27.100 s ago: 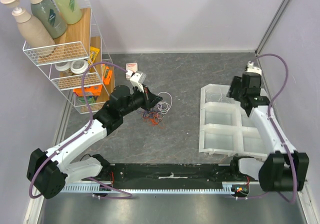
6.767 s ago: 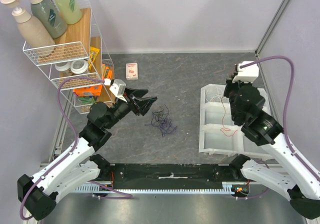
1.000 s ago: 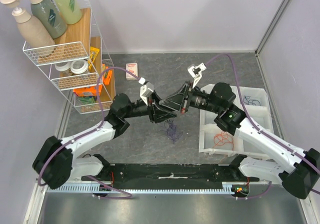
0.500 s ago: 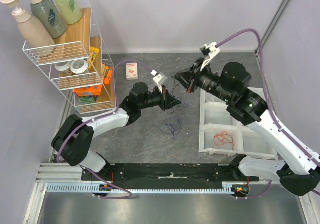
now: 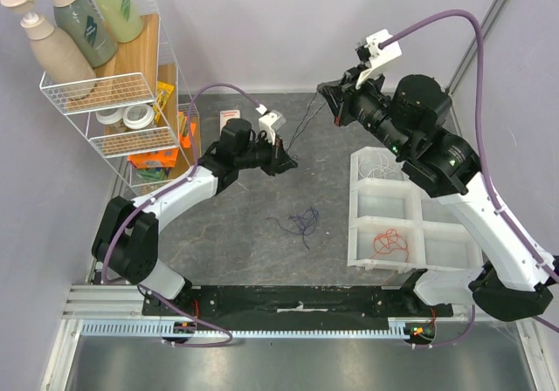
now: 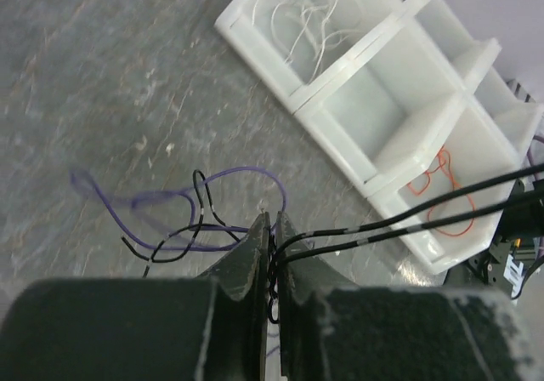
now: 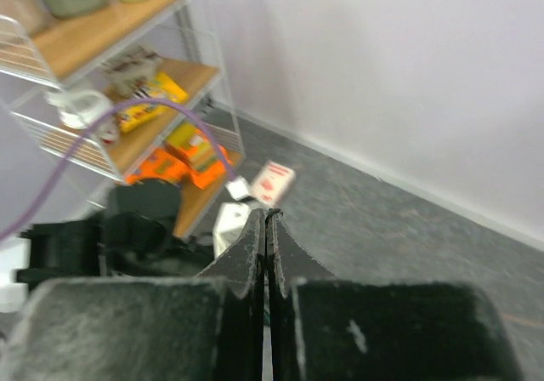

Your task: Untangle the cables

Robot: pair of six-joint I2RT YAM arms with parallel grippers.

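A dark cable runs taut through the air between my two grippers. My left gripper is shut on one end, and in the left wrist view two dark strands lead off to the right from the closed left gripper. My right gripper is raised near the back wall, shut, with a bit of dark cable at the tip of the closed right gripper. A purple cable lies loose on the table, and the purple cable has a dark strand across it. The tray holds an orange cable and white cables.
A white compartment tray sits on the right side of the table. A wire shelf rack with bottles, tape rolls and packets stands at the back left. A small red-and-white box lies near the back wall by the left arm.
The right gripper has lifted and drawn away from the left one toward the back, stretching the dark cable between them. The left jaws have closed on it. The purple cable stayed on the table.
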